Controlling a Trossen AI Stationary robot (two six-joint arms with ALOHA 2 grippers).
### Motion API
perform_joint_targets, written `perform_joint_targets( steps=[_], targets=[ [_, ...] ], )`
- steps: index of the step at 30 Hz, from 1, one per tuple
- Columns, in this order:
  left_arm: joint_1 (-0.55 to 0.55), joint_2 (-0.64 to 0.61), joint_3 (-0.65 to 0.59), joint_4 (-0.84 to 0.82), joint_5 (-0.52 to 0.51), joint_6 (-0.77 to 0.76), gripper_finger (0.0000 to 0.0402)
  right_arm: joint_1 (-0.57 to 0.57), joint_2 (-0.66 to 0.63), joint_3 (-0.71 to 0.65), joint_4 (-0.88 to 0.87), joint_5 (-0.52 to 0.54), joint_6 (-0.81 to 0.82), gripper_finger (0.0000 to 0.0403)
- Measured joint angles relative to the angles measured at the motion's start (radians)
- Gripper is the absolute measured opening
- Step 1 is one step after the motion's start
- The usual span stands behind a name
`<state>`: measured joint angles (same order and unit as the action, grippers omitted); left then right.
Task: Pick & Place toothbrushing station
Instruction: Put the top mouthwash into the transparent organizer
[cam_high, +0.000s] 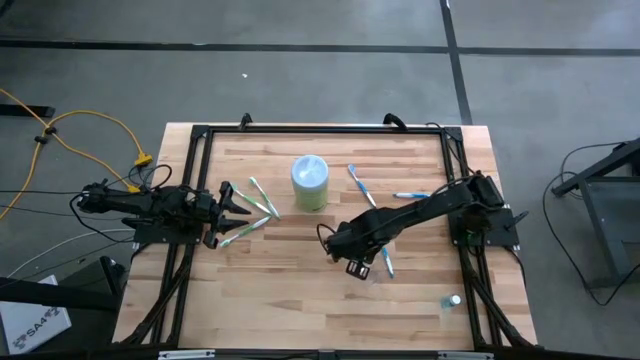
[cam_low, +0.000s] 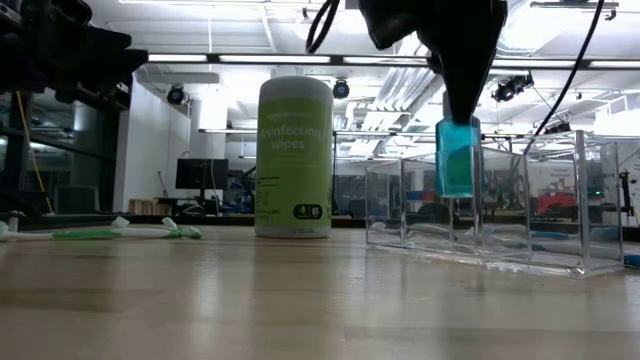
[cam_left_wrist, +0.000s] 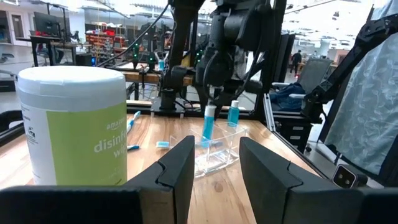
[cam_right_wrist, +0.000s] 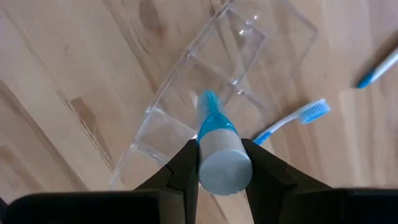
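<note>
Right end effector holds a blue tube over the clear plastic organiser.

The right end effector is clamped narrowly on a small translucent blue tube with a silvery flat end, its two dark fingers pressed against the tube's sides. The tube hangs upright directly above the clear plastic compartmented container, its lower end dipping between the container's walls; which compartment I cannot tell. A blue-white toothbrush lies on the wooden table just beside the container. Left of the container stands a green-and-white cylindrical wipes canister. Beyond the canister, well apart from the container, green-white toothbrushes lie near the left end effector, whose fingers are spread moderately and hold nothing.
</note>
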<state>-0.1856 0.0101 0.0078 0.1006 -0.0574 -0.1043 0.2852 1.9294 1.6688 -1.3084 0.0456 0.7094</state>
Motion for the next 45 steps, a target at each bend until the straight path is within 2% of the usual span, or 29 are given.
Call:
perform_joint_targets(
  steps=[12,21,33,45],
  targets=[
    [0.0,0.0,0.0,0.014,0.0,0.0,0.0124,-0.007,0.01,-0.001,0.025,0.0,0.078,0.0089],
    [0.0,0.0,0.0,0.016,0.0,0.0,0.0124,-0.011,0.009,-0.101,0.096,-0.023,0.116,0.0089],
    [0.0,0.0,0.0,0.016,0.0,0.0,0.0124,-0.026,0.009,-0.1,0.138,0.013,0.146,0.0089],
    [0.0,0.0,0.0,0.016,0.0,0.0,0.0124,-0.026,0.009,-0.121,0.185,0.004,0.18,0.0089]
  ],
)
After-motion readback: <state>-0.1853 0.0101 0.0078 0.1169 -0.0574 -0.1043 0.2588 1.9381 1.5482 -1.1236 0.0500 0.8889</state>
